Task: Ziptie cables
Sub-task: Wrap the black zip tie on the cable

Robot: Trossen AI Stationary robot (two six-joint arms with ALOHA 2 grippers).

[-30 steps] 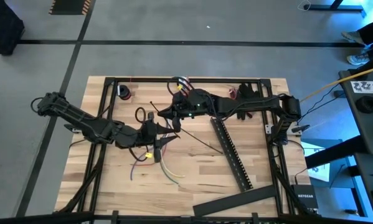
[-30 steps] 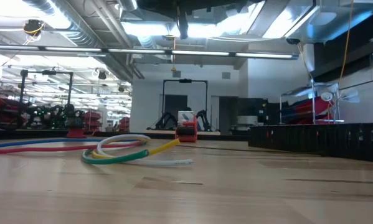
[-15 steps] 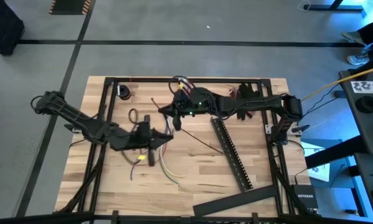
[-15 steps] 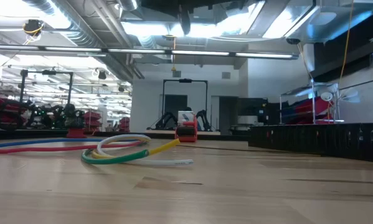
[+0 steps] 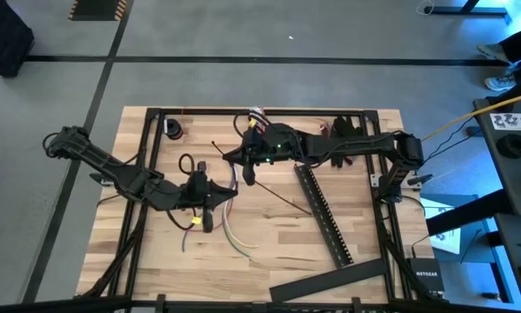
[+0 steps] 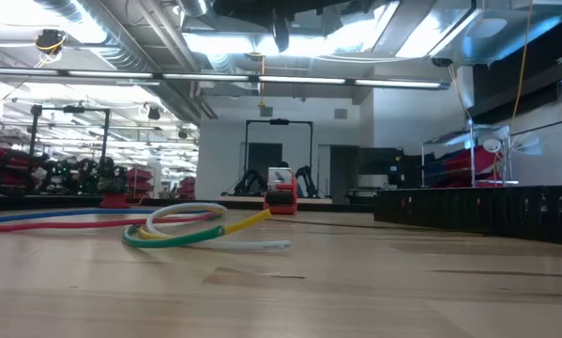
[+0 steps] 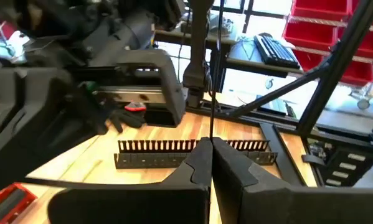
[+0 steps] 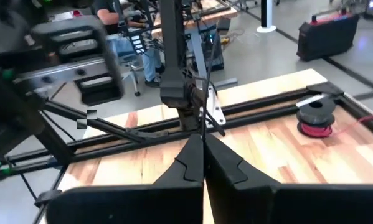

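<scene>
We are working over the wooden table (image 5: pixel 277 239), the largest thing in sight, with a black frame running round its edges. Across its right half the long black slotted bar (image 5: pixel 325 217) is lying at a slant. Both arms are reaching inward and meeting near the middle of the table.

The cables (image 5: pixel 230 233) are lying on the table in a loose bunch just beside and below the left claw (image 5: pixel 210 202) in the high view; in the low view they are resting flat on the wood, curled in a loop, blue, red, white, green and yellow. They are not bundled, and nothing is lifting them.

The left claw is hanging above them with its fingers pinched together; in its wrist view a thin black strand, most likely a zip tie, is rising from between the tips. The right claw (image 5: pixel 245 167) is hovering nearer the table's far edge, pinched shut too, and its wrist view is showing a thin dark line at its tips as well, though we cannot tell what it is.

We are judging that the step in hand is readying the tie between the two claws, before any wrapping. The next move is calling for carrying the strip down to the bunch and passing it under or around the wires without scattering them.
</scene>
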